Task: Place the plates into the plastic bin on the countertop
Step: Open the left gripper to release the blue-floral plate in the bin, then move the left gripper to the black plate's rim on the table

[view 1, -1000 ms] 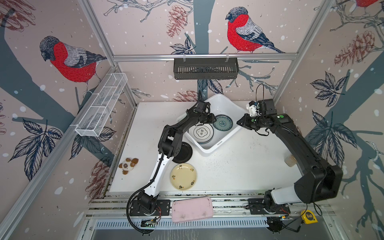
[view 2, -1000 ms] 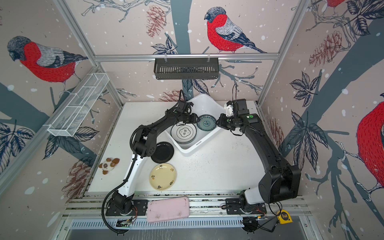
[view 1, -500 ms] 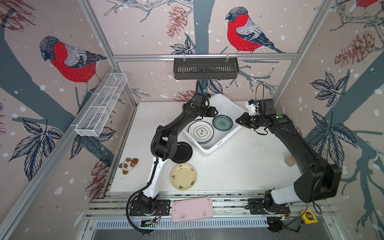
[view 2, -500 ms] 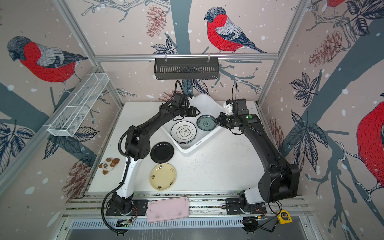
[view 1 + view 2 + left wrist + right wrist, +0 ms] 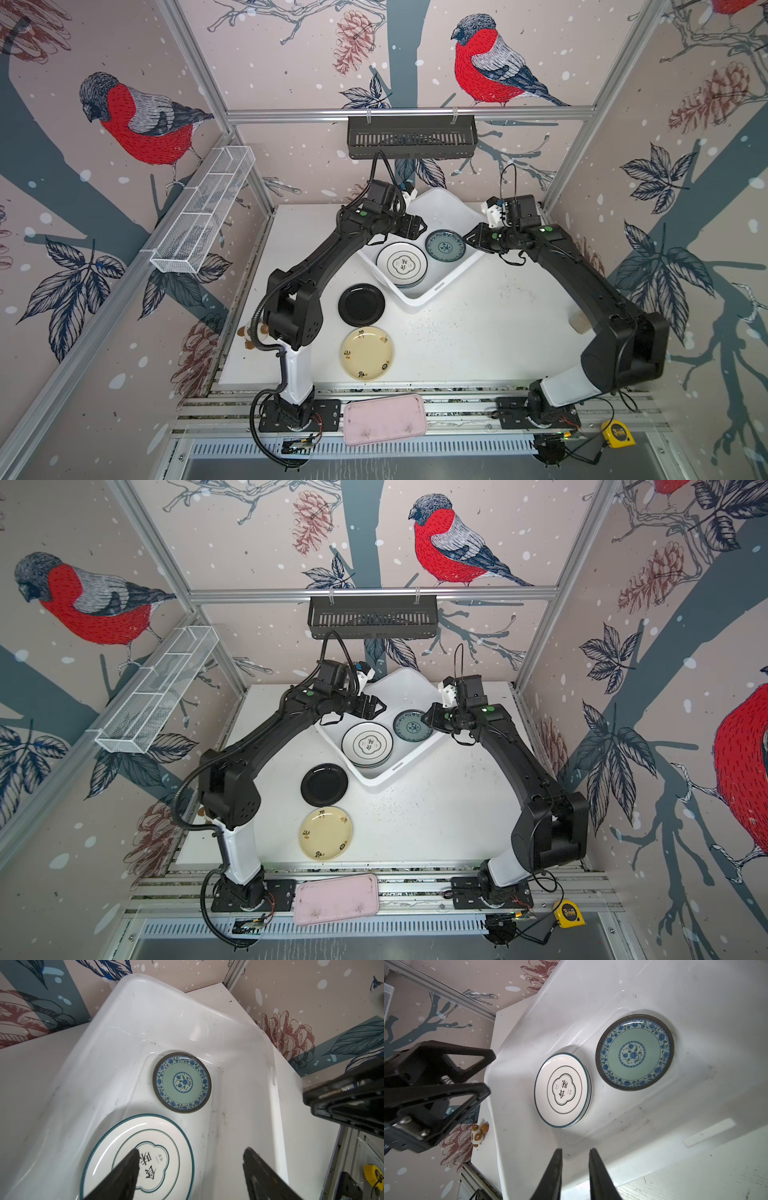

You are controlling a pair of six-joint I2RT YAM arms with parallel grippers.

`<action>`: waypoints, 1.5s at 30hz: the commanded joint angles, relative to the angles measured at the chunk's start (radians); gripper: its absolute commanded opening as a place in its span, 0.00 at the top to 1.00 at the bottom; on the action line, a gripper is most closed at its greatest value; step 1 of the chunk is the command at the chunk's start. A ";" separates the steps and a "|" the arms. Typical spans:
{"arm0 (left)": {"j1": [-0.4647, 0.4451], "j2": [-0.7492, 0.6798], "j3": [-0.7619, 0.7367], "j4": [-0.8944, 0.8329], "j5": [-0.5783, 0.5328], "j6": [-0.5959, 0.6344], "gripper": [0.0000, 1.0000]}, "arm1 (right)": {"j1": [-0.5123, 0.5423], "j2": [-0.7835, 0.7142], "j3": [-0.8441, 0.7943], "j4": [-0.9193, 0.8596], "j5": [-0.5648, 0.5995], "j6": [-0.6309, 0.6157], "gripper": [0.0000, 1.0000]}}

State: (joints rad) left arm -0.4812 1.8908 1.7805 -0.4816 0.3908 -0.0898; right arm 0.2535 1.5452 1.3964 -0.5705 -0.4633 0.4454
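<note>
Left wrist: teal floral plate [image 5: 182, 1082] flat in bin [image 5: 104, 1053]; L fingers [image 5: 124, 1174] wide, R fingers [image 5: 553, 1174] narrow.

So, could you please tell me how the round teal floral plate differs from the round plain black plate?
The round teal floral plate lies inside the white plastic bin; the round black plate sits outside it on the white countertop. The teal one bears a blue flower pattern; the black one is plain. Both lie flat.

Back of plastic bin [image 5: 444, 203] free (left gripper [image 5: 420, 227] overhangs rim); plates [image 5: 401, 264] crowd front
</note>
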 commanded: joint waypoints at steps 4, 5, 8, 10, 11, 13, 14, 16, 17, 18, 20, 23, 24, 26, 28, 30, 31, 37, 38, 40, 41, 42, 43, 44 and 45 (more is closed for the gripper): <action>0.094 -0.166 -0.135 -0.072 0.016 0.096 0.17 | 0.048 0.060 0.044 0.047 -0.010 -0.029 0.73; 0.119 -0.193 -0.160 -0.084 0.021 0.104 0.17 | 0.053 0.067 0.047 0.057 -0.017 -0.028 0.73; 0.187 -0.263 -0.228 -0.131 0.030 0.127 0.18 | 0.067 0.086 0.056 0.079 -0.044 -0.022 0.73; 0.236 -0.303 -0.272 -0.163 0.029 0.145 0.18 | 0.075 0.103 0.070 0.077 -0.058 -0.028 0.73; 0.260 -0.323 -0.301 -0.173 0.032 0.156 0.18 | 0.080 0.112 0.079 0.071 -0.065 -0.031 0.73; 0.308 -0.356 -0.354 -0.191 0.042 0.171 0.17 | 0.085 0.122 0.096 0.061 -0.079 -0.040 0.73; 0.332 -0.372 -0.383 -0.196 0.049 0.175 0.17 | 0.089 0.126 0.101 0.059 -0.093 -0.041 0.73; 0.376 -0.393 -0.430 -0.210 0.065 0.180 0.16 | 0.089 0.133 0.112 0.051 -0.124 -0.042 0.73; 0.397 -0.400 -0.455 -0.216 0.075 0.186 0.15 | 0.090 0.137 0.121 0.040 -0.133 -0.047 0.73; 0.418 -0.404 -0.477 -0.217 0.077 0.186 0.15 | 0.090 0.141 0.133 0.027 -0.137 -0.053 0.73; 0.460 -0.409 -0.516 -0.227 0.092 0.205 0.14 | 0.092 0.148 0.158 -0.001 -0.138 -0.066 0.73; 0.491 -0.416 -0.553 -0.237 0.063 0.245 0.15 | 0.095 0.150 0.165 -0.001 -0.145 -0.062 0.73; 0.497 -0.421 -0.564 -0.235 0.053 0.256 0.15 | 0.097 0.149 0.163 0.007 -0.146 -0.057 0.73; 0.516 -0.433 -0.591 -0.221 0.054 0.282 0.16 | 0.101 0.147 0.157 0.027 -0.149 -0.045 0.73; 0.523 -0.437 -0.610 -0.219 0.051 0.315 0.15 | 0.104 0.146 0.155 0.040 -0.159 -0.037 0.73; 0.527 -0.432 -0.626 -0.226 0.051 0.347 0.15 | 0.108 0.146 0.155 0.042 -0.167 -0.034 0.73; 0.529 -0.432 -0.634 -0.229 0.047 0.363 0.15 | 0.110 0.144 0.156 0.042 -0.173 -0.035 0.73; 0.537 -0.431 -0.686 -0.228 0.018 0.441 0.14 | 0.109 0.143 0.153 0.045 -0.189 -0.034 0.73; 0.536 -0.424 -0.691 -0.227 0.012 0.448 0.15 | 0.111 0.143 0.150 0.050 -0.189 -0.031 0.73; 0.537 -0.406 -0.691 -0.231 0.003 0.450 0.17 | 0.112 0.145 0.145 0.058 -0.191 -0.027 0.73; 0.537 -0.395 -0.684 -0.236 0.005 0.443 0.18 | 0.114 0.143 0.144 0.062 -0.189 -0.024 0.73; 0.537 -0.387 -0.678 -0.244 0.013 0.443 0.19 | 0.115 0.144 0.141 0.063 -0.189 -0.022 0.73; 0.537 -0.382 -0.675 -0.244 0.017 0.441 0.20 | 0.115 0.143 0.141 0.066 -0.187 -0.022 0.73; 0.536 -0.378 -0.674 -0.237 0.016 0.435 0.20 | 0.116 0.144 0.138 0.067 -0.187 -0.022 0.73; 0.537 -0.371 -0.667 -0.244 0.019 0.437 0.20 | 0.117 0.144 0.136 0.070 -0.186 -0.020 0.73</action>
State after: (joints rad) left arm 0.0547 1.5089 1.0981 -0.7086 0.4072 0.3225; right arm 0.3676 1.6913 1.5364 -0.5346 -0.6434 0.4168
